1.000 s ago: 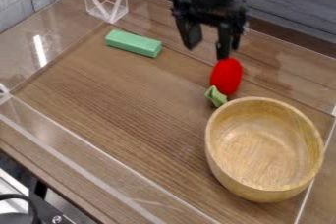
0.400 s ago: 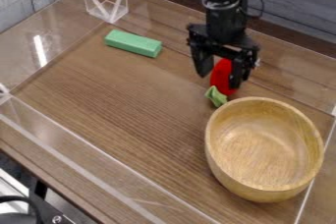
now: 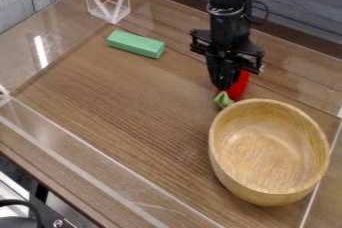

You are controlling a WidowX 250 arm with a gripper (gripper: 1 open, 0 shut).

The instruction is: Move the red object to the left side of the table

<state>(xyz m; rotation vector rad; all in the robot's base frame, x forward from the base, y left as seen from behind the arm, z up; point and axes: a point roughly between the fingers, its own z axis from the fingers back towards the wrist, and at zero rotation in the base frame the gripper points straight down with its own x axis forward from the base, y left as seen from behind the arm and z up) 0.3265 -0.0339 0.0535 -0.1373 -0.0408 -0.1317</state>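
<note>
Strawberry [image 3: 235,80] mostly behind pincer [image 3: 229,79]

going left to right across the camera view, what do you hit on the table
clear acrylic stand → green block → gripper, jaws shut beside the red object → wooden bowl

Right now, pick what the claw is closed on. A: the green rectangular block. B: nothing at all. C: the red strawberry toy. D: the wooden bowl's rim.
B: the claw stands upright with its fingers shut on nothing beside the red strawberry toy, just beyond the wooden bowl; the green block lies apart, far left.
</note>
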